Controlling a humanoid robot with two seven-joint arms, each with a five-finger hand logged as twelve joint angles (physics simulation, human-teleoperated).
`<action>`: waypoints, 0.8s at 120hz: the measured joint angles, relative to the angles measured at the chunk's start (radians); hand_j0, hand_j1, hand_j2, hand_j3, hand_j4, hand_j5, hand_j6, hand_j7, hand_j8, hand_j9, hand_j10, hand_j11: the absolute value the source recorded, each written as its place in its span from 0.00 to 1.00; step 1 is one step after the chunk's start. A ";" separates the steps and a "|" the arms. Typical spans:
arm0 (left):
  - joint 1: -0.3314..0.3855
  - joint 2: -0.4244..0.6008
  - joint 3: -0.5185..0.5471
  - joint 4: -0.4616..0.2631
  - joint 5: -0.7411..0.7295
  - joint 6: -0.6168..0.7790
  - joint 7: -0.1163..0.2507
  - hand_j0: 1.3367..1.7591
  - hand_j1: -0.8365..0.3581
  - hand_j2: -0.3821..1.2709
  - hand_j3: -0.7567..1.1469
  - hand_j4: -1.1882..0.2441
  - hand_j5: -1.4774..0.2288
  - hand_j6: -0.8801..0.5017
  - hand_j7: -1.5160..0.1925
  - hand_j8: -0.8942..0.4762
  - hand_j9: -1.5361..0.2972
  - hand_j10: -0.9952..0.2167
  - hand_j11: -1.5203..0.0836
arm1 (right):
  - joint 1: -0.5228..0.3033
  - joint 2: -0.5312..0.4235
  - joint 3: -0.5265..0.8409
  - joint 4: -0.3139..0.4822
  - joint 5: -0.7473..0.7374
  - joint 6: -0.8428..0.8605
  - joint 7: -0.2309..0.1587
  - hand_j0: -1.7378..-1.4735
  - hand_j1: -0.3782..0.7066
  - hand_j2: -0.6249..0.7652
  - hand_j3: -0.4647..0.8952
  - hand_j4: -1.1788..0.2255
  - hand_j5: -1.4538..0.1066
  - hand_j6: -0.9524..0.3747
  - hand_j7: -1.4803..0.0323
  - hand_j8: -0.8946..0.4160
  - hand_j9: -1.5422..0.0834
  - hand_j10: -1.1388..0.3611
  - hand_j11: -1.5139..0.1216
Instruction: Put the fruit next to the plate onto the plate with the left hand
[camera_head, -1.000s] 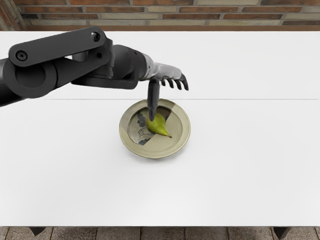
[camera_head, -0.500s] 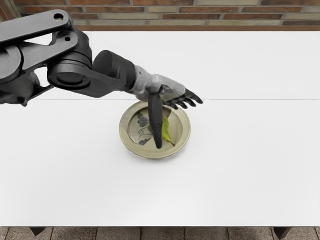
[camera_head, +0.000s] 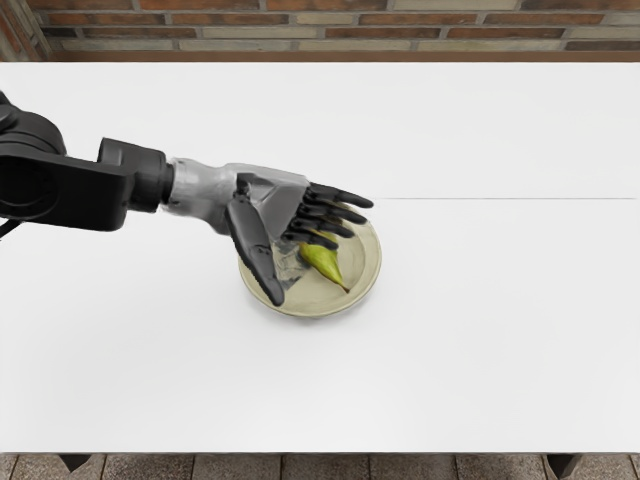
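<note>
The left hand (camera_head: 285, 215) covers the left and far side of the plate (camera_head: 372, 262), hiding that part of the rim and most of the pattern inside; its dark arm (camera_head: 70, 185) is cut off at the left edge; the white table (camera_head: 480, 340) runs back to a brick wall (camera_head: 400, 30) at the far side; the fingers (camera_head: 335, 210) stretch out right, loosely spread, and the thumb (camera_head: 258, 262) points toward the near rim; they grasp nothing; the yellow-green fruit (camera_head: 322, 264) lies on the plate, just under the fingertips, and I cannot tell if they touch it
</note>
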 joint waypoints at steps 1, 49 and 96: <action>0.004 0.007 -0.001 0.000 -0.008 -0.001 0.000 0.76 0.97 0.23 0.40 0.81 0.85 0.62 0.87 0.63 0.82 0.80 0.93 | 0.000 0.000 0.000 0.000 0.000 0.000 0.000 0.30 0.03 0.45 0.34 0.84 0.93 0.72 0.98 0.68 0.95 0.76 0.93; 0.119 0.305 0.000 -0.007 -0.317 -0.069 0.000 0.76 0.97 0.23 0.40 0.81 0.85 0.62 0.87 0.63 0.82 0.80 0.93 | 0.002 0.000 0.000 0.000 0.000 0.000 0.000 0.30 0.03 0.45 0.34 0.84 0.93 0.72 0.98 0.68 0.95 0.76 0.93; 0.159 0.502 0.004 -0.006 -0.391 -0.119 0.000 0.76 0.97 0.23 0.40 0.81 0.85 0.62 0.87 0.64 0.82 0.80 0.93 | 0.003 0.000 0.000 0.000 0.000 0.000 0.000 0.30 0.03 0.45 0.34 0.84 0.93 0.72 0.98 0.68 0.95 0.76 0.93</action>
